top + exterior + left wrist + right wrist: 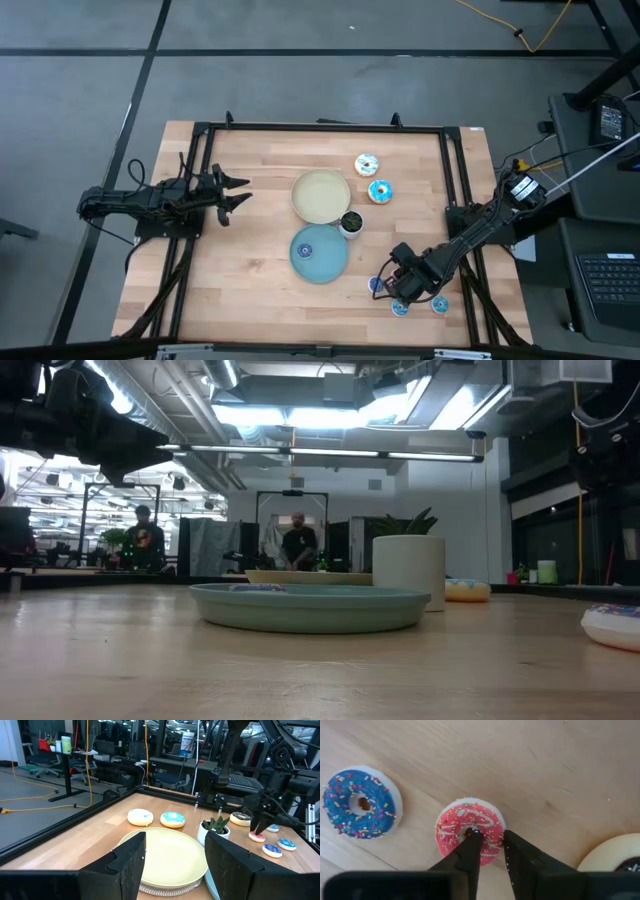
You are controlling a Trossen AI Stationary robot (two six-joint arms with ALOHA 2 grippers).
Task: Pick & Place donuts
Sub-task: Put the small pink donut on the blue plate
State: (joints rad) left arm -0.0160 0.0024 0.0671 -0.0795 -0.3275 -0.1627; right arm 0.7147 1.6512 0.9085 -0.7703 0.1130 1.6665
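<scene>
- Right wrist view: your right gripper (pixel 490 847) is closing on the pink donut's (pixel 470 827) ring, one finger in its hole.
- Next, lift it toward the blue plate (pixel 318 262), far-left.

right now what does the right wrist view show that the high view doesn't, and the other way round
Only the right wrist view: the right pincer has one finger in the hole of the small pink-iced sprinkled toy donut, the other over its rim.

Only the high view: the round cream plate, round pale-blue plate and the waiting left pincer at the table's left.

Both: a small blue-iced sprinkled donut and the wooden table.
</scene>
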